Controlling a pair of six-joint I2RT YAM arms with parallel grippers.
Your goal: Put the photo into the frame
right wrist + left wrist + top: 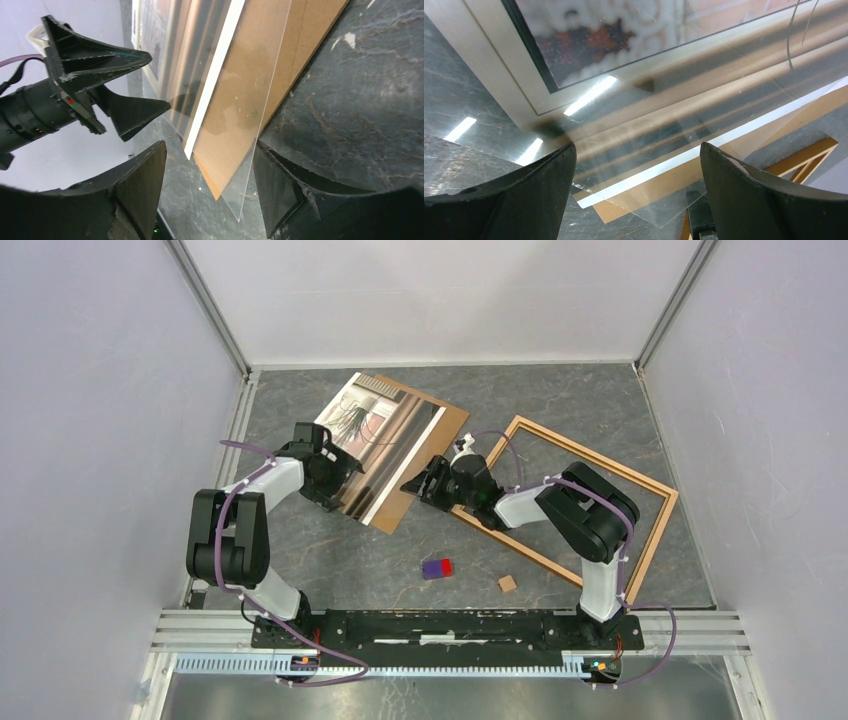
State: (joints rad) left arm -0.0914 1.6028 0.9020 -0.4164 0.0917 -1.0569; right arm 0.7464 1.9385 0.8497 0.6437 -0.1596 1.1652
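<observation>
Left tool and right tool both stand spread and pinch nothing, facing each other across the near end of a loose stack on the dark surface. The photo lies between the two tools, on top of a brown backing board. A clear sheet is fanned out with them at the corner that sits just ahead of the right tool's fingers. The stack's near edge runs across the open gap of the left tool; whether either tool touches it cannot be told. The frame lies flat and empty behind the right tool, partly under that arm and just beside the stack. A small purple-and-red block and a wooden chip rest on the near side of both tools.

By this showing the job is barely begun. The photo has yet to be separated from the board and sheet, gripped, carried across and laid inside the moulding.
</observation>
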